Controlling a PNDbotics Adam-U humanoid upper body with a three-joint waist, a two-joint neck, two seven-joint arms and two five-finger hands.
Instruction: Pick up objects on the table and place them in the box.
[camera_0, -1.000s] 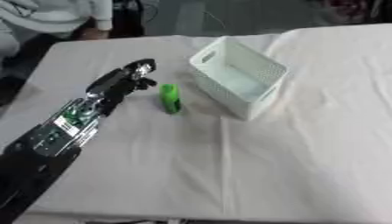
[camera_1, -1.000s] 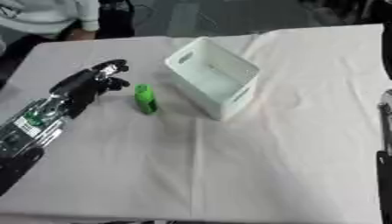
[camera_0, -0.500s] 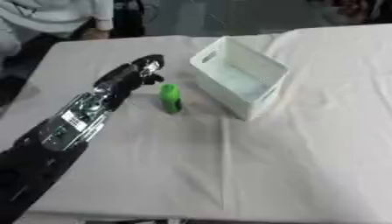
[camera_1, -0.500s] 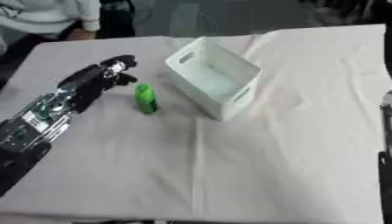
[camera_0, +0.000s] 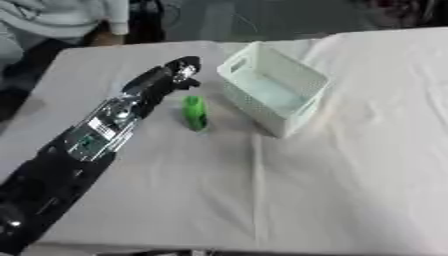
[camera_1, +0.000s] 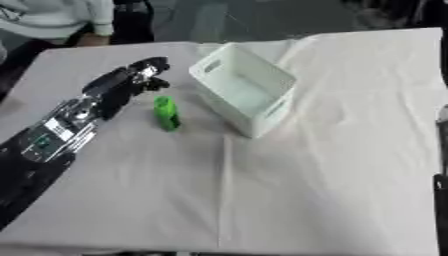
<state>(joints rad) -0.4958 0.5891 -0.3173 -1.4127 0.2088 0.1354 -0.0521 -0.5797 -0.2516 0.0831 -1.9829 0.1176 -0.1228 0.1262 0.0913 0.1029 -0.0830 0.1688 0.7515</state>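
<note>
I see a matt white cloth (camera_0: 350, 165), faintly creased, covering the table. The white plastic box (camera_0: 273, 92) has perforated, slightly glossy walls. The small green plastic bottle (camera_0: 195, 113) looks smooth. My left arm shows black casing and shiny silver metal.

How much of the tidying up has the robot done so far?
Nothing looks done yet: the white box looks empty. The left hand is stretched out just past the top of the green bottle, which lies on the white tablecloth beside the box, but the hand does not hold it. Left to do: grasp the bottle, lift it and put it in the box.
</note>
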